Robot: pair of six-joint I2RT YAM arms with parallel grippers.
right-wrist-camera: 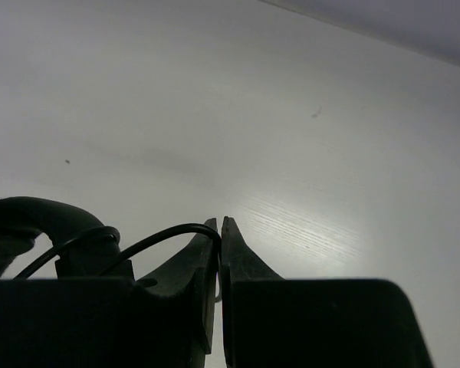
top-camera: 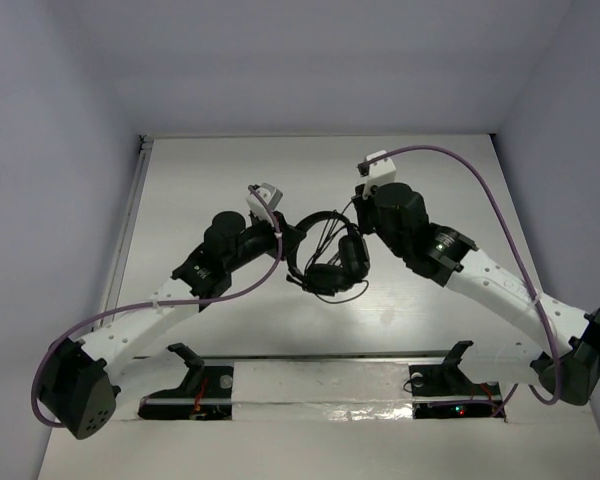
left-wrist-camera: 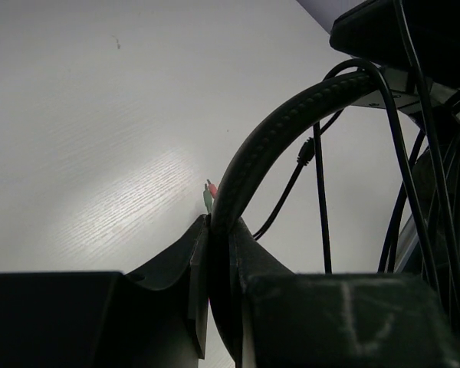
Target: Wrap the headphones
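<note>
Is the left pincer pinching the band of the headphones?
Yes, the left pincer is shut on the curved band of the headphones.

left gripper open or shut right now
Shut on the headphones: in the left wrist view the left gripper has its jaws pressed against both sides of their curved band.

surface: white table (top-camera: 220,180) (faint grain) | headphones (top-camera: 332,262): over it, contact unclear

Left arm (top-camera: 150,315) and right arm (top-camera: 500,285) reach inward, wrists nearly meeting. Left pincer (left-wrist-camera: 209,230) clamps the headphones (left-wrist-camera: 291,123); right pincer (right-wrist-camera: 220,226) is closed.
</note>
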